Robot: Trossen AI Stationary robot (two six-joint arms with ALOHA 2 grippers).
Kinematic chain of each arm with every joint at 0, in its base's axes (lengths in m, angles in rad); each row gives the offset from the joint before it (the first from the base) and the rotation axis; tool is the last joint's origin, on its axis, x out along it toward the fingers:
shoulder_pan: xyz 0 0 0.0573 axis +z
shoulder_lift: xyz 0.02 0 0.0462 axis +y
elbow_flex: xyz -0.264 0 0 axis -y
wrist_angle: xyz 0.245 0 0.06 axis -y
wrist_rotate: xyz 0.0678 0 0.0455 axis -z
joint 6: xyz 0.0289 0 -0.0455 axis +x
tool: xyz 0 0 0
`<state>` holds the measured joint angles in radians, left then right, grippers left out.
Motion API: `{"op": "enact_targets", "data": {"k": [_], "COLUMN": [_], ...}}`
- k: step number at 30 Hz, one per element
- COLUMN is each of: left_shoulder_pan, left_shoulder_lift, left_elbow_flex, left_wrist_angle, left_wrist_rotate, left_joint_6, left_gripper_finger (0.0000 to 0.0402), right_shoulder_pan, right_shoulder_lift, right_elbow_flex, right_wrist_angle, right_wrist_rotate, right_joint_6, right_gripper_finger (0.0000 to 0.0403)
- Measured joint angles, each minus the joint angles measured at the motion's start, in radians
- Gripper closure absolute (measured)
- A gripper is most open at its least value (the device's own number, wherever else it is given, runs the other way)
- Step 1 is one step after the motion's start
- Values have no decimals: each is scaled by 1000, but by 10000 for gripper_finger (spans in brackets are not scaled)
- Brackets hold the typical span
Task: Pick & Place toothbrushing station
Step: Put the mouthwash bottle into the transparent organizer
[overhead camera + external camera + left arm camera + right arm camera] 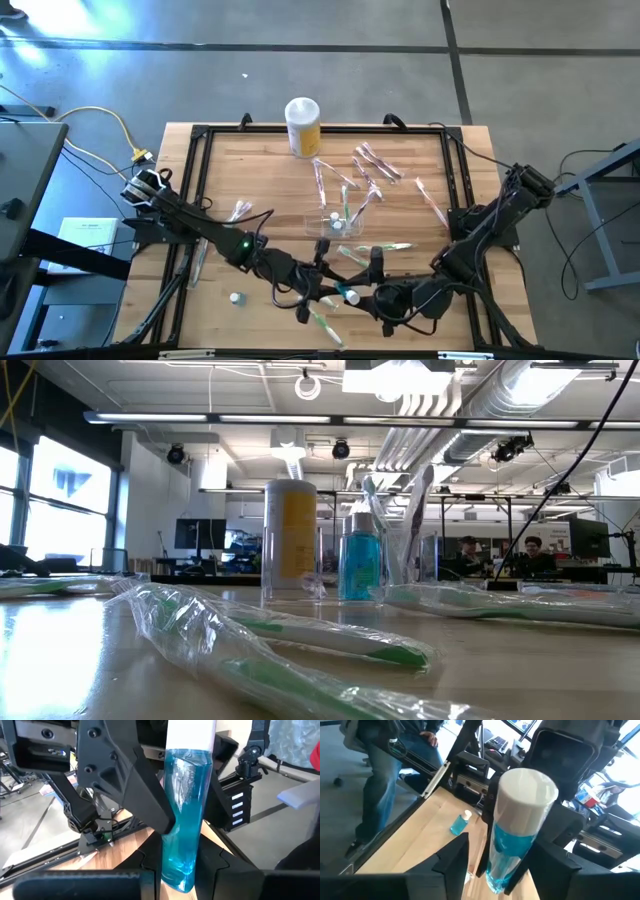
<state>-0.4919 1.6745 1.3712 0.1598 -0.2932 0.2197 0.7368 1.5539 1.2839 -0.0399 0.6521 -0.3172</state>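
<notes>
Hand-over at the near edge of the wooden worktop (250,170). The left end effector (182,870) is clamped on the lower body of a tall clear bottle of blue liquid with a white cap (182,810), holding it upright between its fingers. The right end effector (507,870) straddles the same bottle from the opposite side, its fingers apart, with a sliver of worktop showing between one finger and the bottle wall. Judged from this, the bottle's weight rests with the left arm alone, and the two-sided hold serves to re-grip it at a better height or angle for placing. The toothbrushing station, a small see-through plastic holder with low compartments (335,225), stands beyond both end effectors toward the worktop's middle, well apart from them and already carrying a few upright items. Farther beyond it stands a yellow canister with a white lid (303,125). Plastic-wrapped toothbrushes (375,160) lie scattered around the station, and a small blue bottle (460,823) stands upright near the left arm. The held bottle is not yet in the station.
</notes>
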Motion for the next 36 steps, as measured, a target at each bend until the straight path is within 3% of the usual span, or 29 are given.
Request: {"op": "enact_targets", "data": {"k": [4,9,15,17,22,27,32,36], "left_shoulder_pan": [1,0,0,0,2,-4,-15,-33], "left_shoulder_lift": [0,0,0,0,0,-18,-29,-25], "left_elbow_flex": [0,0,0,0,0,1,1,1], "left_wrist_angle": [6,-2,-4,-4,-44,-165,-243,-238], "left_wrist_rotate": [0,0,8,13,14,-2,-48,-92], "left_joint_6": [8,15,15,12,-44,-81,5,187], "left_gripper_finger": [342,342,337,314,210,152,145,144], "right_shoulder_pan": [-22,-39,-39,-39,-37,-32,-81,-138], "right_shoulder_lift": [0,0,0,1,2,-13,-27,-13], "right_elbow_flex": [0,0,0,0,0,0,0,-1], "right_wrist_angle": [5,8,8,8,-35,-215,-392,-424], "right_wrist_rotate": [-24,-84,-85,-84,-78,-93,-313,-521], "right_joint_6": [-1,2,2,2,48,241,520,619], "right_gripper_finger": [251,322,327,327,337,337,337,337]}}
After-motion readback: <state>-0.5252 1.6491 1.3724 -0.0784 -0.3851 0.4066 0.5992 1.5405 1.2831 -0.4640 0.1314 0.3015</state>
